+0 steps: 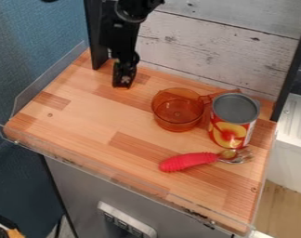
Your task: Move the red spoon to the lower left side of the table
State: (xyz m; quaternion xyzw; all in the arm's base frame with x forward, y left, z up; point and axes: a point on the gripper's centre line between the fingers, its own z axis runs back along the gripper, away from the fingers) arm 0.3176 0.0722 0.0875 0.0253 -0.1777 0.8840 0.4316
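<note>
The black gripper (124, 79) hangs low over the back left part of the wooden table (85, 114), up and to the left of the other objects. The red spoon (189, 161) lies flat near the front right; its thick ribbed red handle points left and its metal end points right, just in front of the can. Gripper and spoon are well apart.
A transparent orange cup (177, 113) stands right of the middle, its handle towards a can (233, 120) with a red and yellow label. A low clear guard (134, 181) runs along the front edge. A whitish plank wall (209, 51) closes the back.
</note>
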